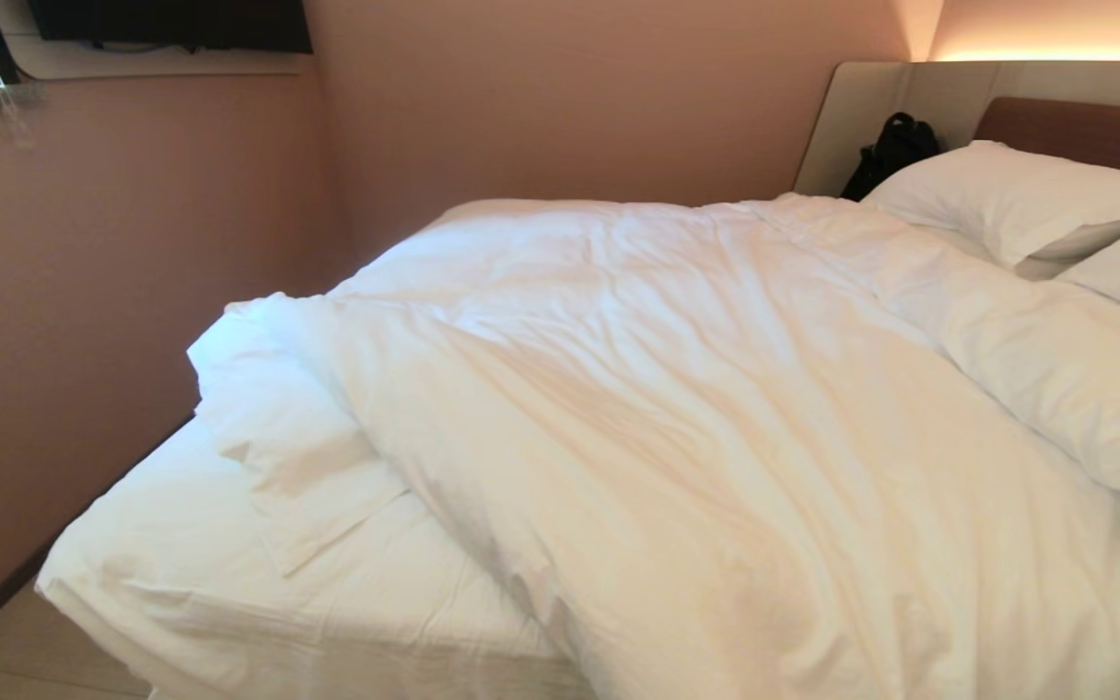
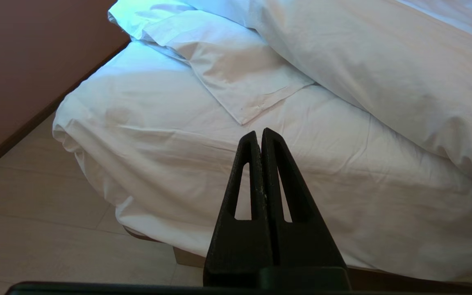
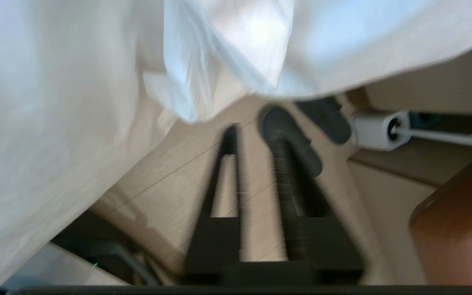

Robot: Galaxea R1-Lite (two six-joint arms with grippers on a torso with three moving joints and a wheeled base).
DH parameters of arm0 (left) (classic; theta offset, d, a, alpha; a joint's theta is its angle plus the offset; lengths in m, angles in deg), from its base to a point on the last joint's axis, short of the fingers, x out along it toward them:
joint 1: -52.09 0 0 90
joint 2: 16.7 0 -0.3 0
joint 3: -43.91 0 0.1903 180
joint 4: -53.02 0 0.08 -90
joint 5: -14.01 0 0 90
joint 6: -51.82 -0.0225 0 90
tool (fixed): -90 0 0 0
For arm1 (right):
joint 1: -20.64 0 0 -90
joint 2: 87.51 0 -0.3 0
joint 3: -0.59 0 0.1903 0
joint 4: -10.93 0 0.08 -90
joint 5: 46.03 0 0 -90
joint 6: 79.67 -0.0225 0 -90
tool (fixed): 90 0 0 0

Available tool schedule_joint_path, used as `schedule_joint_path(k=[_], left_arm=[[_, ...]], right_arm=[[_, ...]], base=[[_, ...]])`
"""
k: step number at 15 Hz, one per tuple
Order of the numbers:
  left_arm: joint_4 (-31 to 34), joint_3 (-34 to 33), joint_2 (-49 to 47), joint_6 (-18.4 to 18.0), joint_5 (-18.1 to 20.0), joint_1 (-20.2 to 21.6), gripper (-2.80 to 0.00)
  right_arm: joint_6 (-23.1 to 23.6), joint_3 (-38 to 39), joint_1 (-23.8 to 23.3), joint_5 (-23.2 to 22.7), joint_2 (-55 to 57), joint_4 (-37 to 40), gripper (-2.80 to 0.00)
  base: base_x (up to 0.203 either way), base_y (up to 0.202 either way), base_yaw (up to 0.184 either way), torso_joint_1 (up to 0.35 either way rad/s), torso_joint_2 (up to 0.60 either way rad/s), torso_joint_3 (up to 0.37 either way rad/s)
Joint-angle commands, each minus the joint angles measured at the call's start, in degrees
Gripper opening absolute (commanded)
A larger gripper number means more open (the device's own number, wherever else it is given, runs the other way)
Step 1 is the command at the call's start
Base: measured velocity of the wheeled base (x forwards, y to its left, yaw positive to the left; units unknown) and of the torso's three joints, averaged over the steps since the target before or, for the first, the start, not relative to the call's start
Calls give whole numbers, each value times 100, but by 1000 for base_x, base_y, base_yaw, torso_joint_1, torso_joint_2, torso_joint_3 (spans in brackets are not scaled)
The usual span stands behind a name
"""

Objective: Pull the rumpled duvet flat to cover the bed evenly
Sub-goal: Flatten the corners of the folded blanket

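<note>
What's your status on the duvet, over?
Left gripper shut, parked off the bed corner. Right gripper open, empty, under hanging duvet edge. Duvet rumpled, near corner uncovered. Nothing in the way.

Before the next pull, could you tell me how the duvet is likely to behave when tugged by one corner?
The duvet looks floppy: it lies in soft wrinkles, so it will probably drape and bunch rather than slide flat. Its puffy bulk suggests it may drag on the bed.

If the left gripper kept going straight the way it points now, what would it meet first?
Most likely the bed: the shut left gripper points at its sheet-covered near edge, short of the folded duvet corner. Depth is hard to judge.
</note>
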Motion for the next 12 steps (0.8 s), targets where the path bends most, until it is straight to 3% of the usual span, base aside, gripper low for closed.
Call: schedule_joint_path(k=[1, 8, 12], left_arm=[[-2, 0, -4, 3, -8, 2, -280], [-2, 0, -4, 3, -8, 2, -280], [-2, 0, -4, 3, -8, 2, -280]], right_arm=[[269, -12, -1, 7, 380, -503, 0], [329, 438, 17, 14, 1632, -2087, 0], [302, 678, 16, 44, 2448, -3386, 0]], base=[[0, 0, 0, 0, 0, 0], [0, 0, 0, 0, 0, 0], [0, 0, 0, 0, 0, 0]])
